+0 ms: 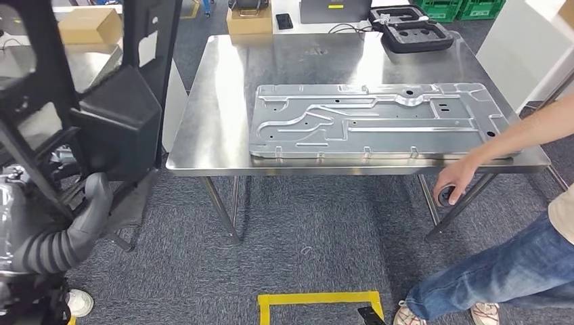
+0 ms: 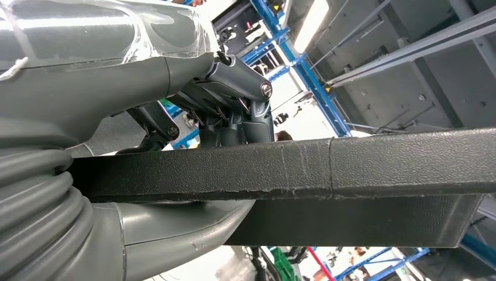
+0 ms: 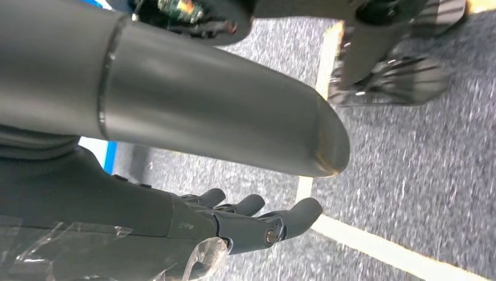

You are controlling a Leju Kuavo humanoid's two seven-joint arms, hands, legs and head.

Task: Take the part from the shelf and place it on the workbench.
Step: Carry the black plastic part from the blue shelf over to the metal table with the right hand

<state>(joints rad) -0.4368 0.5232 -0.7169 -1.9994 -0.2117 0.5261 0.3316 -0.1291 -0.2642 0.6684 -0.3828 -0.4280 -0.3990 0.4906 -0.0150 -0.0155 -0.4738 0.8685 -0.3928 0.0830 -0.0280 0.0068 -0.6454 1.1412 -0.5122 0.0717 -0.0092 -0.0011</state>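
Gripping the black part [image 2: 327,170], the left hand [image 2: 234,111] has its dark fingers [image 2: 243,126] over one face and the thick grey thumb under the other, so the flat textured slab is clamped edge-on in the left wrist view. From the head view the same part [image 1: 118,122] rises at the robot's left side, a large black frame with openings, well apart from the desk [image 1: 216,101]. Right hand [image 3: 234,225] hangs over the carpet w/ fingers [image 3: 295,213] apart and lightly curved, nothing in it, i.e. released.

On the steel desk lies a large stamped sheet-metal panel [image 1: 372,122], flat, taking up most of the near half. At the far edge sit black foam trays [image 1: 413,30], w/ a cardboard box [image 1: 249,20] and a dark device [image 1: 284,20] just beyond. Another cardboard box [image 1: 88,26] shows behind the held black part.

A person's hand [image 1: 455,177] reaches in from the right, at the desk's front right corner, touching a small dark round object [image 1: 445,196] below the edge; jeans and shoes show nearby. Floor is grey carpet [image 1: 304,230] w/ a yellow tape square [image 1: 318,301]. Green crates [image 1: 460,8] stand at the back.
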